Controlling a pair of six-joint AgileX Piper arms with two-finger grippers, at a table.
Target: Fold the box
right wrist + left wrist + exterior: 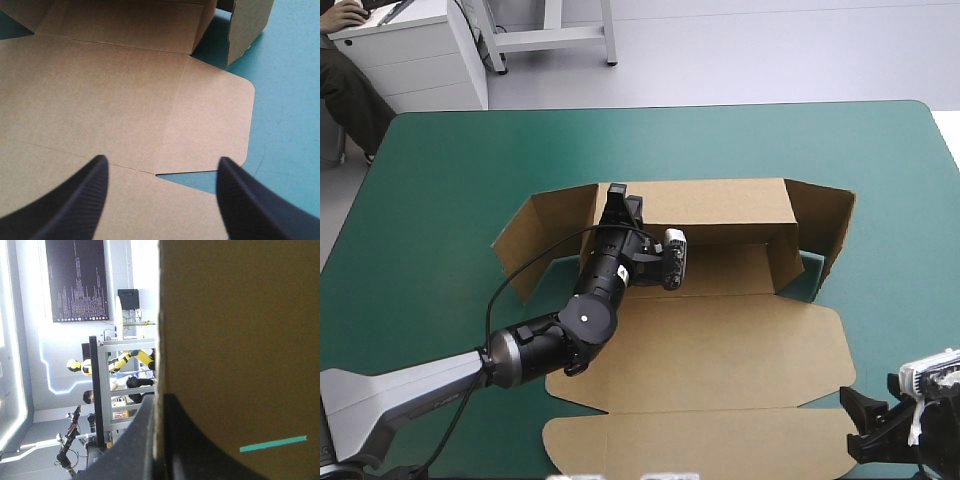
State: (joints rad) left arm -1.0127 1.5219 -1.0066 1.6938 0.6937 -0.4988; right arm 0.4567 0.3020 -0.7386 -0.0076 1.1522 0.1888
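Left jaws on brown box (720,340) wall

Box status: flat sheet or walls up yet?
Partly up. On the box, the far wall and end flaps stand raised, left gripper shut on that wall; near panels lie flat on the teal-green cover.

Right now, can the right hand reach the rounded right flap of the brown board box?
Probably yes: the open right hand sits at the rounded flap of the brown board box, nothing between them.
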